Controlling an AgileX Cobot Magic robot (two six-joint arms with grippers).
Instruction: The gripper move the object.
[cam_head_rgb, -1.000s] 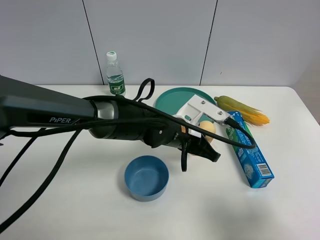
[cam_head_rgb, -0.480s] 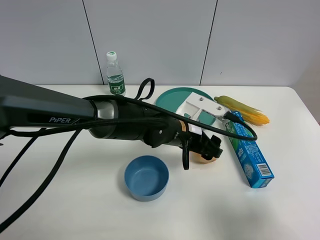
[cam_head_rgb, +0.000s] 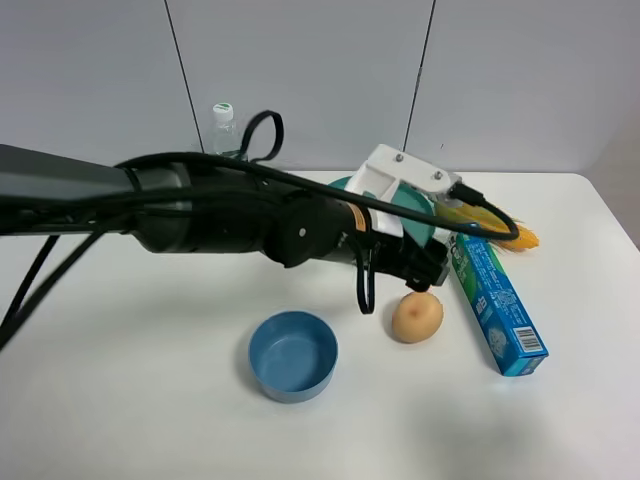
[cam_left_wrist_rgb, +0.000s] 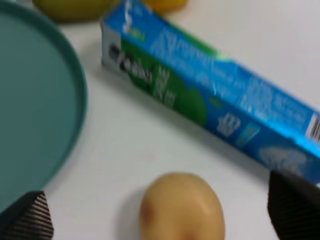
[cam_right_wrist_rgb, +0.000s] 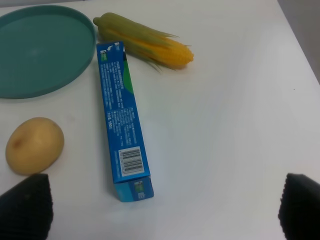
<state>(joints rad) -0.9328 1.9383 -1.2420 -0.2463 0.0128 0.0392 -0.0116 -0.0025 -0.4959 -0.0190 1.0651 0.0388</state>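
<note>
The object, a small round tan-orange fruit with a brownish blemish, lies free on the white table between the blue bowl and the blue box. It also shows in the left wrist view and the right wrist view. My left gripper hangs just above and behind it, open and empty, with its two black fingertips wide apart on either side of the fruit. My right gripper is open and empty, out of the high view, and looks down at the table to the fruit's right.
A blue bowl stands left of the fruit. A blue toothpaste box lies to its right. A teal plate and a corn cob lie behind. A water bottle stands at the back left.
The left gripper carried the fruit from beside the plate forward and set it on the table. It has let go and risen up and back; the fruit now lies uncovered.
</note>
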